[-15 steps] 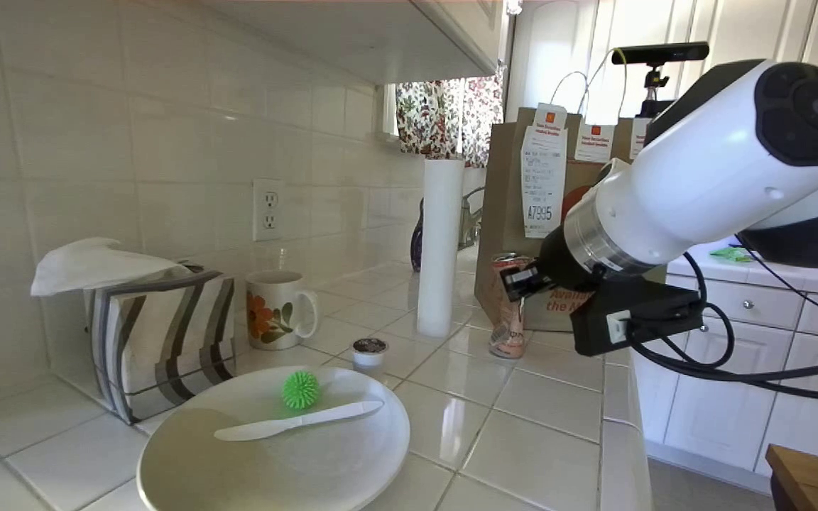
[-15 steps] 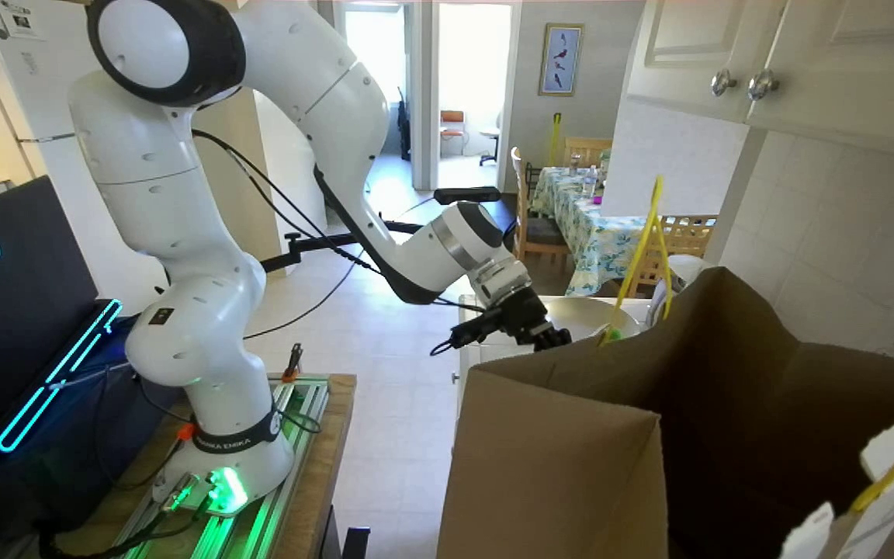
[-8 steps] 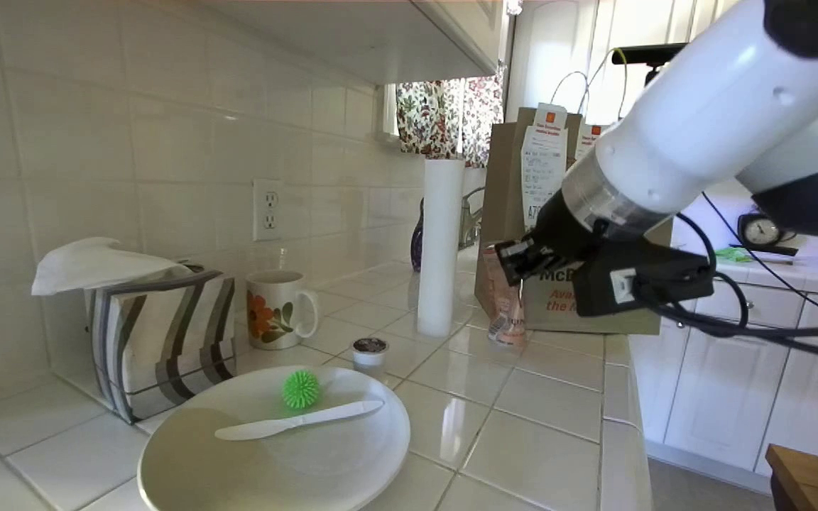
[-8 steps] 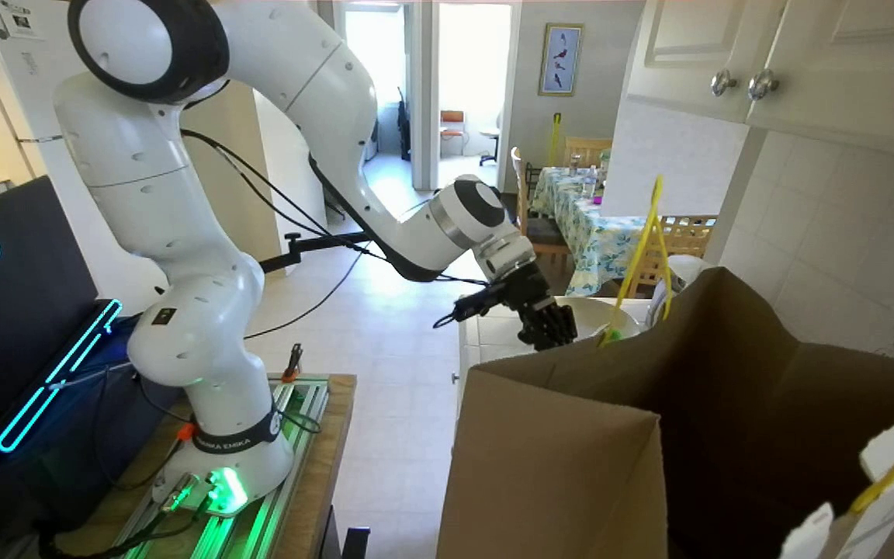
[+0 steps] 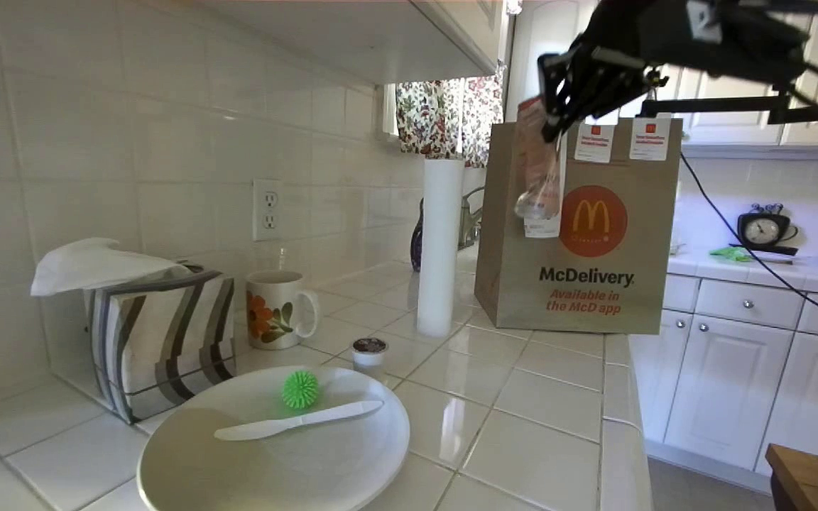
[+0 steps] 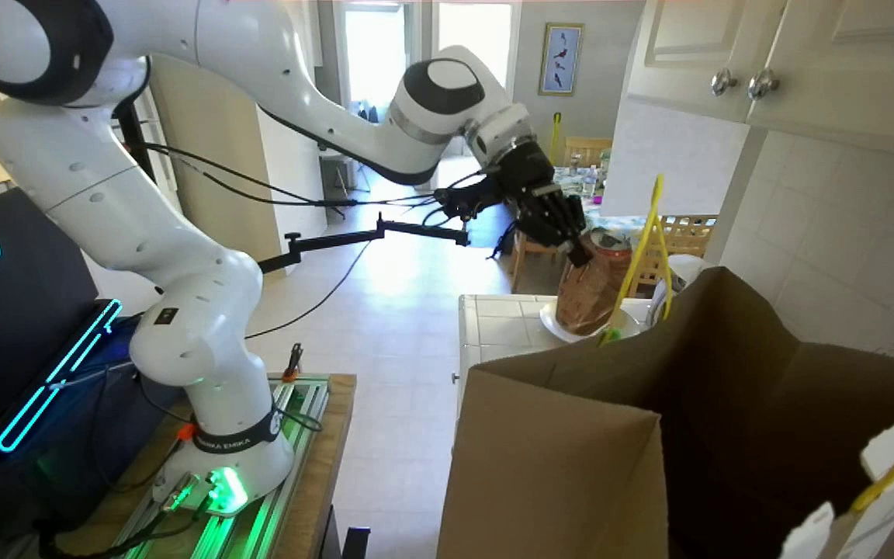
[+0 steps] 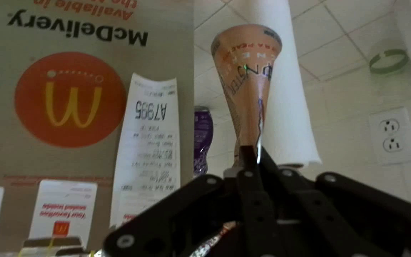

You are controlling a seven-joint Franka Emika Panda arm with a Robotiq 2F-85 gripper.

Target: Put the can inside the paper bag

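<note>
Wrist view gives you the gripper [image 7: 257,157] drawn in to a thin gap, both fingers pinching the can [image 7: 246,60], whose pinkish wall is creased flat at the grip and flares to a round base. You hold it above the glazed, tiled counter [image 5: 494,433], outside the paper bag [image 5: 640,241] and on its printed side; how near the two are, you cannot tell. In an exterior view the bag gapes, dark inside, its near end cut off; a yellow handle [image 6: 651,221] rises at the far rim, and the can's wrinkled side shows beyond it. In an exterior view, near left, a smooth pale plate [image 5: 274,475] bears a white knife [image 5: 302,420] and a spiky green ball [image 5: 300,389], with a slim white cylinder [image 5: 440,248] left of the bag; your gripper blurs at the top edge, and the can covers most of the long receipt [image 5: 542,228]. Upside down in the wrist view you read "McDelivery" in black, yellow arches [image 7: 72,98] on a red disc [image 7: 70,135] and "A7995" on the receipt; the can's lettering breaks over the creases into scraps
</note>
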